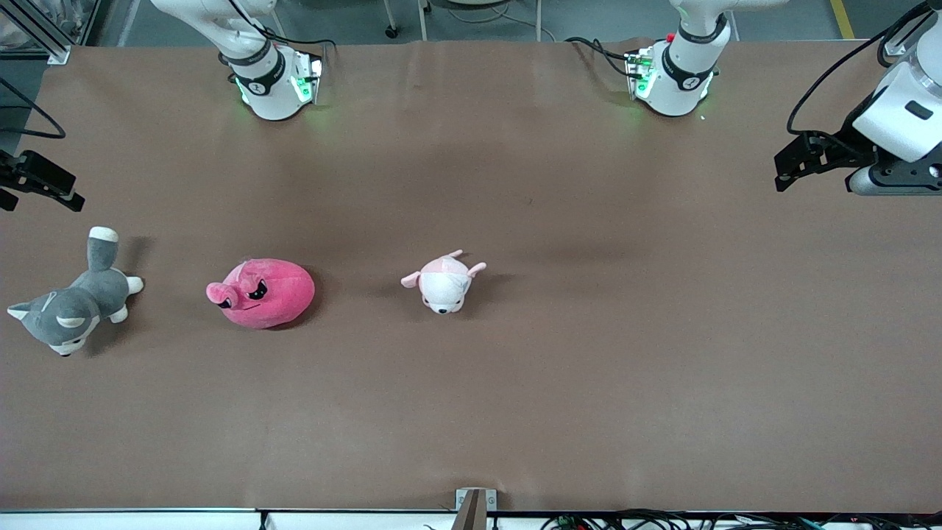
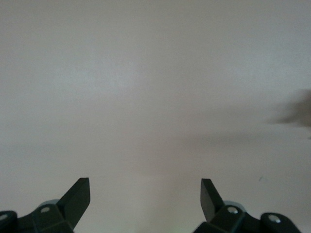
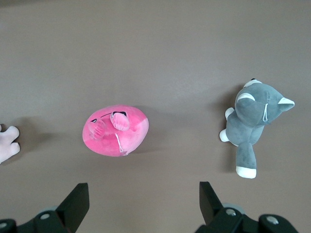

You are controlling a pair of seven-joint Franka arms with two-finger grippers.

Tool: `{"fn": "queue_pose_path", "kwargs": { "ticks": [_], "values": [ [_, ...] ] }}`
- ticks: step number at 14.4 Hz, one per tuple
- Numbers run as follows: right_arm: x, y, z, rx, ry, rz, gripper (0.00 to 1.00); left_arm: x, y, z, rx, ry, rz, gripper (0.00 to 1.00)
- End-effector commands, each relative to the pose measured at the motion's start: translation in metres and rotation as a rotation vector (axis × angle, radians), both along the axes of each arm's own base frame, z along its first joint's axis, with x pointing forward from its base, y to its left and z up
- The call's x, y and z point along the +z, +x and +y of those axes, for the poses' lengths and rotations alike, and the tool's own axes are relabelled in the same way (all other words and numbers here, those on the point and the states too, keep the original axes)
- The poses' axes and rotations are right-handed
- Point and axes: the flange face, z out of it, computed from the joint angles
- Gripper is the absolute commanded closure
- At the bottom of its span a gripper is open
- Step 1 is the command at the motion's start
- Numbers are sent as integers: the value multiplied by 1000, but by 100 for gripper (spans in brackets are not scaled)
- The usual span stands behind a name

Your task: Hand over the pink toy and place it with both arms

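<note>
Three plush toys lie in a loose row across the brown table (image 1: 515, 412), none touching another. The pink toy (image 1: 262, 292) sits toward the right arm's end, a round hot-pink blob with black angry eyes and small nubs. Beside it, closer still to that end and well apart from it, lies a grey-and-white husky plush (image 1: 72, 303) with its tail pointing toward the arm bases. Toward the middle of the table lies a smaller pale pink-and-white animal plush (image 1: 444, 283), also well apart from the pink toy. Nothing rests on or against the pink toy, and the cloth around it is bare.

The right gripper (image 3: 144, 196) hangs in the air at the right arm's end of the table, over the strip of cloth between the husky and the arm bases. Its two black fingers (image 3: 77, 204) stand wide apart and hold nothing. In its wrist view the pink toy and the husky both lie below it on the table, with a paw of the pale plush at the frame's edge.

The left gripper (image 2: 145, 199) waits up in the air at the left arm's end of the table, well away from all three toys. Its fingers (image 2: 77, 199) are spread wide and empty, with only bare table beneath them.
</note>
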Motion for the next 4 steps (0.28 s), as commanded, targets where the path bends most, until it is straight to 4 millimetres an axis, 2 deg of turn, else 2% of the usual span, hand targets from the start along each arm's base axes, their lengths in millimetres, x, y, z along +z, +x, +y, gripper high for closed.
{"fn": "queue_pose_path", "kwargs": {
  "ticks": [1, 4],
  "values": [
    [2, -10, 2, -16, -14, -12, 0, 6, 0, 0, -15, -3, -1, 0],
    [2, -10, 1, -14, -19, -12, 0, 7, -1, 1, -15, -2, -1, 0]
  ]
}}
